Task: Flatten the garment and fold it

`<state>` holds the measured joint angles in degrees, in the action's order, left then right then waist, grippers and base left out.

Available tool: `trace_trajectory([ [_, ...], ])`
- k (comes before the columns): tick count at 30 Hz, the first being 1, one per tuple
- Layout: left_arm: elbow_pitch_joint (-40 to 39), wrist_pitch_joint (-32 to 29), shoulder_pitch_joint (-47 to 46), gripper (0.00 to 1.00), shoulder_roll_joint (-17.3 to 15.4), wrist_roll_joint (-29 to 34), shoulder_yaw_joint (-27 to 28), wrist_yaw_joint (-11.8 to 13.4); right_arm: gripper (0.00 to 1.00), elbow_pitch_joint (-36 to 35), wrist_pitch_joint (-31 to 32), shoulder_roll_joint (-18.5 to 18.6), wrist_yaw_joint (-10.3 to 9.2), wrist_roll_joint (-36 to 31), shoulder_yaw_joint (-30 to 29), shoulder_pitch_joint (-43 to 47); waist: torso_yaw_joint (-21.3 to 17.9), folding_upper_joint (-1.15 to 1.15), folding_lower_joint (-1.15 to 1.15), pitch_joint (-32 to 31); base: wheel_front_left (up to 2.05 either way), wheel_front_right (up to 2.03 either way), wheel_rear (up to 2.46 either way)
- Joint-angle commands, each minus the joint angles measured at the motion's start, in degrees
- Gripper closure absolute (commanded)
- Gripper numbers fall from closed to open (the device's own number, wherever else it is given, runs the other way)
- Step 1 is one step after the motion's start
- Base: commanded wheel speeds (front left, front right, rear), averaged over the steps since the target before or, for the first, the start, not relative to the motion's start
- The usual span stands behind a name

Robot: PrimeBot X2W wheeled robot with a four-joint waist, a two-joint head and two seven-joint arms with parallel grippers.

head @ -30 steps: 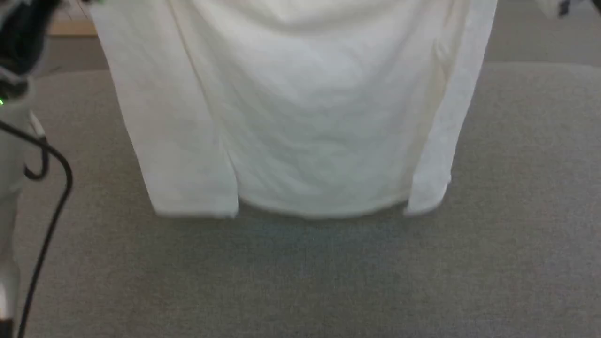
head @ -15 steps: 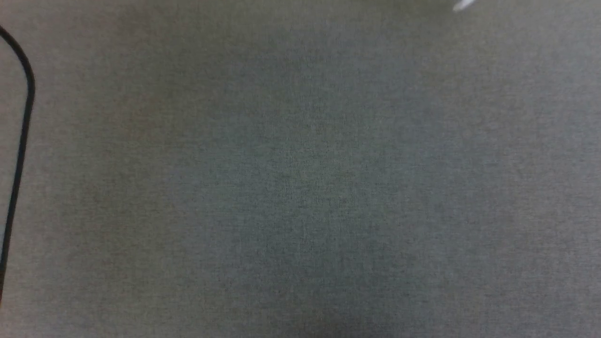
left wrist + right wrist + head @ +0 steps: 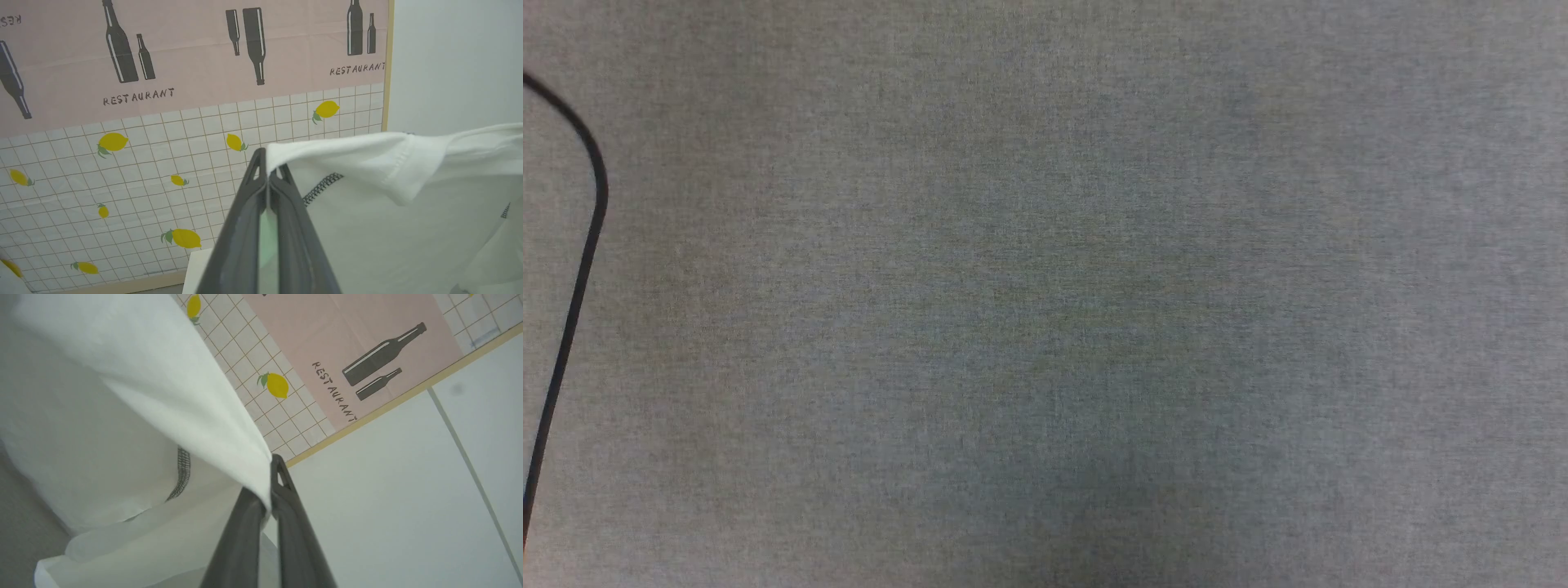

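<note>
The garment (image 3: 388,212) is a white thin T-shirt with grey zigzag seams, held up in the air between both arms. In the left wrist view my left gripper (image 3: 268,167) is shut on a folded corner of it, and the cloth hangs away to the right. In the right wrist view my right gripper (image 3: 271,473) is shut on another edge of the garment (image 3: 102,428), which drapes down to the left with a zigzag seam showing.
The head view looks at a grey cloth-covered surface (image 3: 1045,294) with a black cable (image 3: 580,245) curving along its left side. Behind the garment stands a wall panel (image 3: 163,61) with bottles and lemons, a white box corner (image 3: 196,269) and a plain white wall (image 3: 408,498).
The head view has shifted: a second ago the garment hung across its upper half, now it has left the picture. The cable sits slightly further right than half a second ago.
</note>
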<state>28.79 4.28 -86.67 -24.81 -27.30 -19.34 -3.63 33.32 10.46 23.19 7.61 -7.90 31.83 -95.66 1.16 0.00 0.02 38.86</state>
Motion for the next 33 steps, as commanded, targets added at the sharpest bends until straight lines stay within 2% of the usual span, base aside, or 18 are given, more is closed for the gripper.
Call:
trace_trajectory([
  [1,-1.1,0.0,1.9,1.00,-0.8,-0.6,-0.4,-0.8,1.00,-1.1,-0.6,0.8,-0.12,0.8,0.3,1.7,0.4,0.00,-0.02,0.2,0.00,0.00,0.00],
  [5,-7.8,-1.4,8.4,1.00,-3.2,-2.1,-3.6,-2.9,1.00,-8.0,-0.4,4.5,-0.12,4.5,0.2,7.9,1.1,0.00,-0.02,-1.7,0.00,0.00,0.00],
  [10,-20.1,-4.3,20.4,1.00,-6.7,-5.2,-5.2,-2.7,1.00,-20.7,2.6,9.0,-0.12,8.7,-2.5,19.6,1.2,0.00,-0.02,-5.4,0.00,0.00,0.00],
  [15,-34.2,-8.0,36.0,1.00,-10.2,-6.9,-5.9,2.0,1.00,-34.2,6.9,11.0,-0.12,10.6,-8.2,36.1,0.7,0.00,-0.02,-10.2,0.00,0.00,0.00],
  [21,-46.0,-10.7,54.0,1.00,-13.3,-5.9,-8.9,8.6,1.00,-44.9,10.7,9.4,-0.12,11.3,-14.4,57.4,0.1,0.00,-0.02,-16.0,0.00,0.00,0.00],
  [27,-49.6,-11.9,69.8,1.00,-13.8,-5.6,-13.8,14.2,1.00,-49.8,11.8,6.8,-0.12,11.9,-17.9,76.1,-0.5,0.00,-0.02,-21.2,0.00,0.00,0.00],
  [29,-49.5,-12.1,75.0,1.00,-12.7,-7.0,-15.5,16.2,1.00,-50.7,11.9,5.4,-0.12,12.2,-18.9,81.1,-1.0,0.00,-0.02,-22.7,0.00,0.00,0.00],
  [33,-47.2,-13.3,81.5,1.00,-12.3,-6.6,-19.6,17.8,1.00,-51.2,12.5,3.5,-0.12,12.4,-20.1,90.2,-1.0,0.00,-0.02,-25.6,0.00,0.00,0.00],
])
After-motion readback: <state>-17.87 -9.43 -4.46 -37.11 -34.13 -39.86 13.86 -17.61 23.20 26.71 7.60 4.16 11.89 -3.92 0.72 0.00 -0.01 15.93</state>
